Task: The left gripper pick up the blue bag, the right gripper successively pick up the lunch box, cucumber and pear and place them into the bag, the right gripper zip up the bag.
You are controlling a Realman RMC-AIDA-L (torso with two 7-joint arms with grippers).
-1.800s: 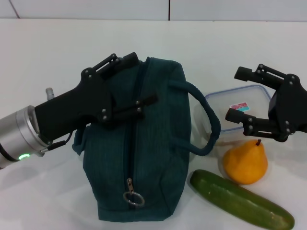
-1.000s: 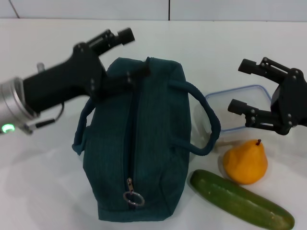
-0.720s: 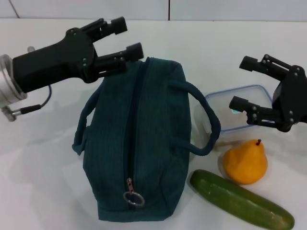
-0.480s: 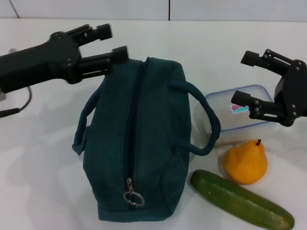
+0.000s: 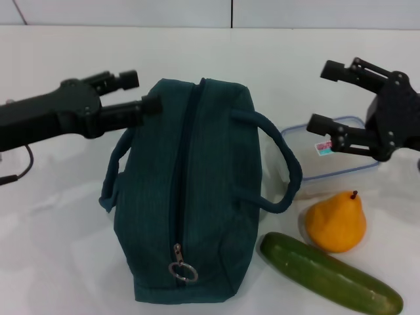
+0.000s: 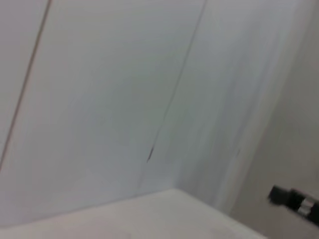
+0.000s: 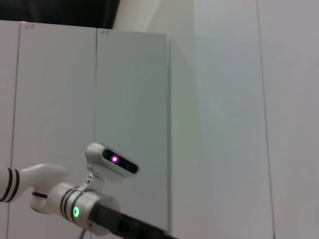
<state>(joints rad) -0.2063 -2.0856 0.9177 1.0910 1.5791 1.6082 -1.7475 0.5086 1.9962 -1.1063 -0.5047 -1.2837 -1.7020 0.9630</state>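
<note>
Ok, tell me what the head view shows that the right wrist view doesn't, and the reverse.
Only the head view shows the blue bag zipped and standing on the table, the lunch box, pear and cucumber beside it, and the right gripper open above the lunch box. Only the right wrist view shows a small camera unit. Both show the left arm; the left gripper's open fingers appear only in the head view.

My right wrist feed: pale wall panels (image 7: 219, 114) with vertical seams filling the frame, dark gap (image 7: 60, 11) at upper left, silver wrist (image 7: 75, 206) with green light and black bands at lower left.
</note>
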